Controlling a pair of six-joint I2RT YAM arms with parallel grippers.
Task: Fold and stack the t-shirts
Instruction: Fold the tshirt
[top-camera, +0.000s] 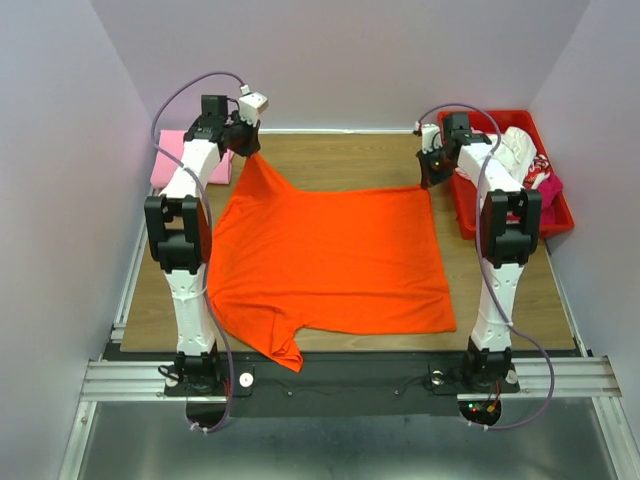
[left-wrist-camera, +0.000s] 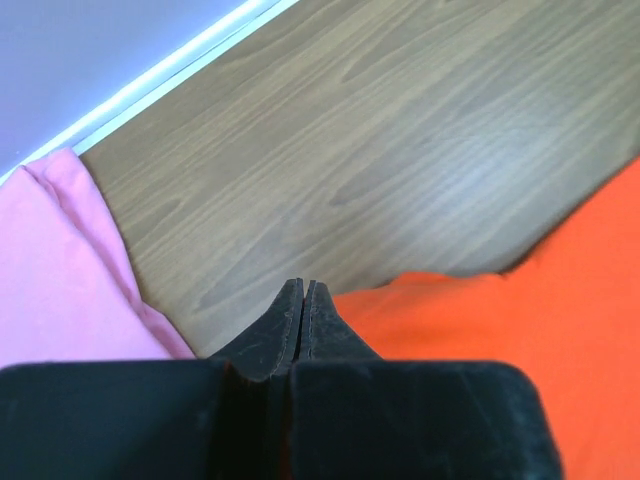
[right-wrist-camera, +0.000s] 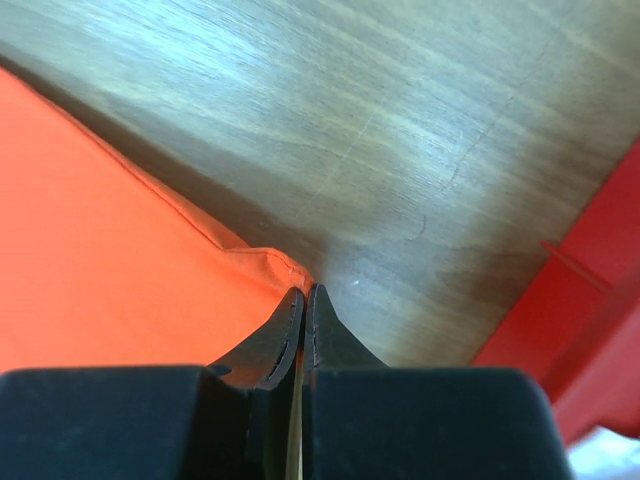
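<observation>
Cloth of orange t-shirt (top-camera: 330, 260) is spread unevenly, far corners held up, over wood-grain table (top-camera: 340, 160).

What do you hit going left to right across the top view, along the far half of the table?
pink t-shirt → left arm's fingers → orange t-shirt → right arm's fingers → red crate
</observation>
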